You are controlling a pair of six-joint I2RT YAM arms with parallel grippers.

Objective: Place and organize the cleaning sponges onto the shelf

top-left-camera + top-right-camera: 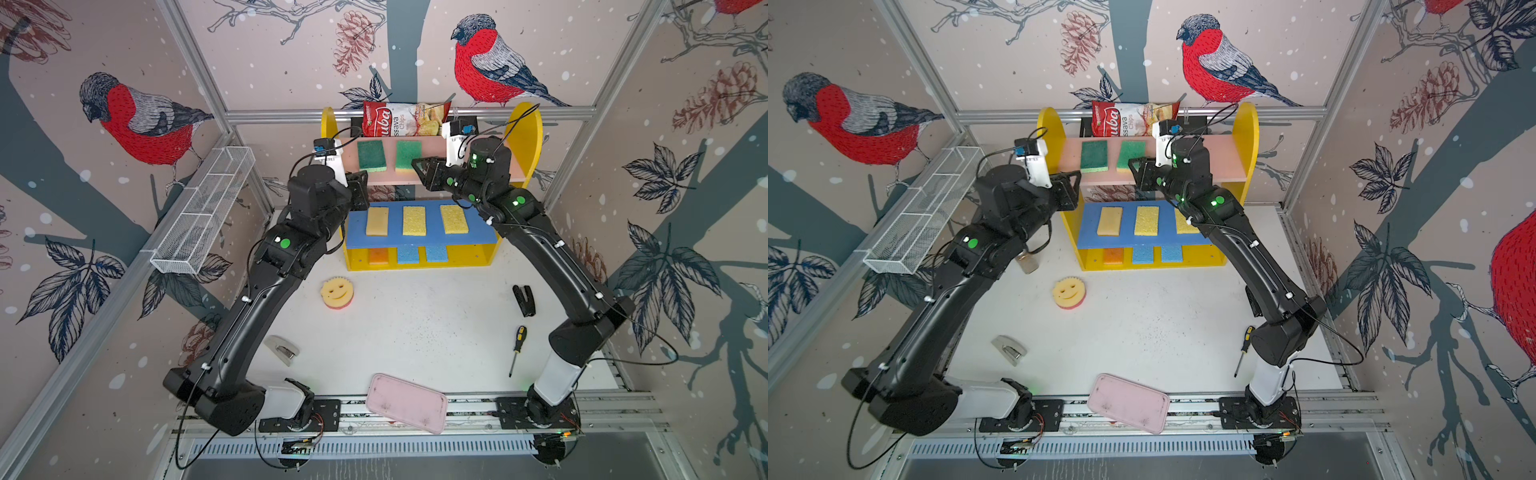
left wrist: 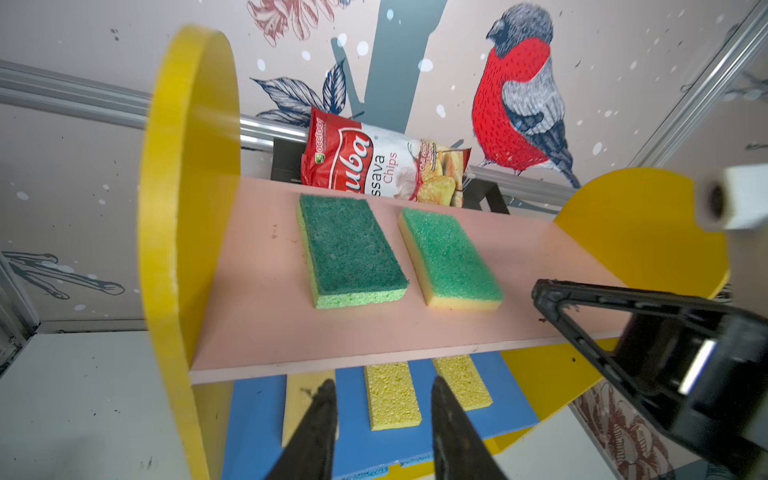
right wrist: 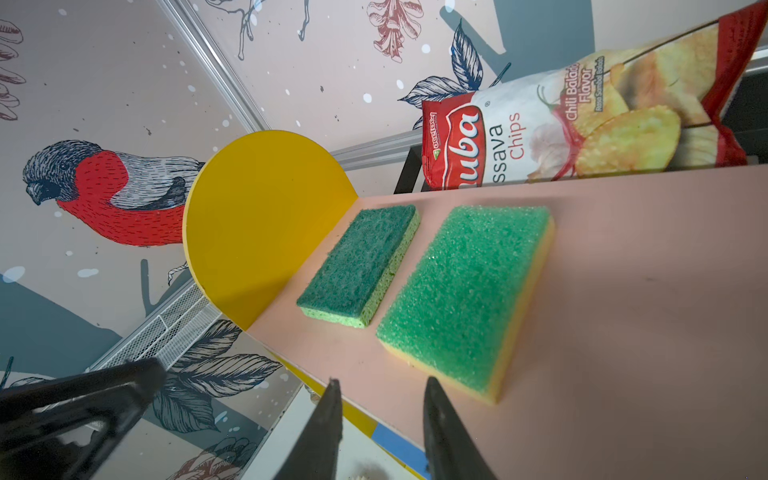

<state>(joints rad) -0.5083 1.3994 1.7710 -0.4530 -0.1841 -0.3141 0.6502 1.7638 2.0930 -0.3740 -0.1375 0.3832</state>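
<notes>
Pink tray (image 1: 406,403) overhangs the table's (image 1: 415,328) front edge, and beyond it the round smiley sponge (image 1: 337,293) lies alone, short of the shelf (image 1: 528,137). On the shelf, an orange sponge (image 1: 378,256) and two blue sponges (image 1: 407,254) lie on the yellow base, three yellowish sponges (image 1: 414,220) on the blue board, and two green sponges (image 1: 371,155) on the pink board. Both the left gripper (image 2: 382,386) and right gripper (image 3: 381,384) hover before the pink board, fingers parted and empty, with a chip bag (image 1: 405,119) behind.
</notes>
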